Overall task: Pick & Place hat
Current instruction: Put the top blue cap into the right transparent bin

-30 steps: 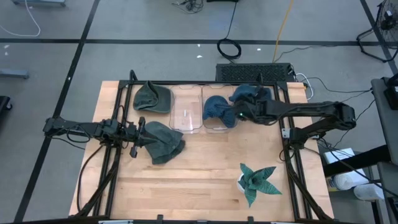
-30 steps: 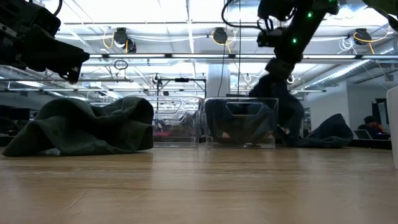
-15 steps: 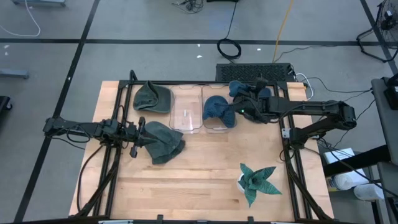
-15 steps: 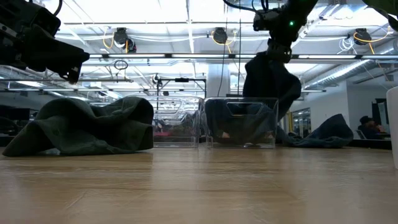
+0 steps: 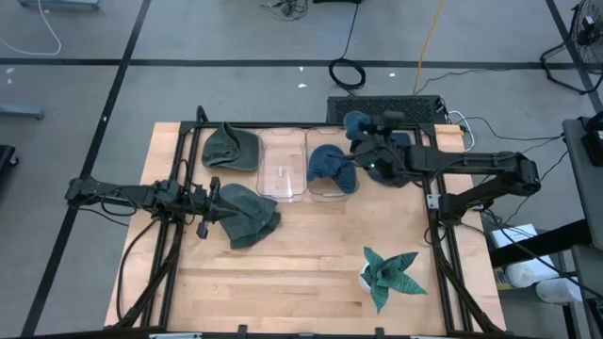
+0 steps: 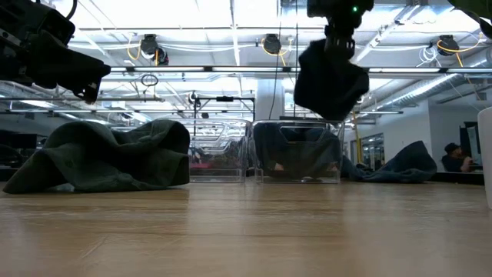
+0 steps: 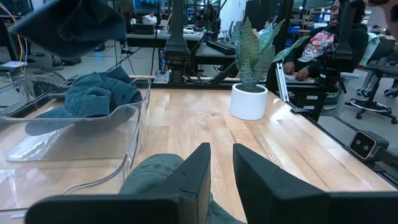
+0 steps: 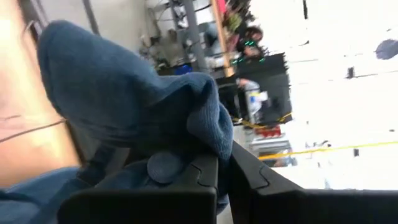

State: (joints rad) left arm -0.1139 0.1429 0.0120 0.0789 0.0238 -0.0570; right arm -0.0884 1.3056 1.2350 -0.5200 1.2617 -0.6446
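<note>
right gripper (image 5: 369, 158): we see it clamped on a blue hat (image 6: 330, 77), lifted clear to carry over the bin (image 5: 332, 175).
left gripper (image 5: 209, 204): nearly closed, holding nothing, beside the green hat (image 5: 247, 214).
step: we judge transport toward bin.

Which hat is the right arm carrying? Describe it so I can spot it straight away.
Start at the two clear bins at the table's far edge. Just right of the right-hand one, the right gripper is shut on a blue hat hanging clear of the table. Unlike the blue hat lying inside that bin, the blue one on the table behind, and the two green hats, it is in the air.
</note>
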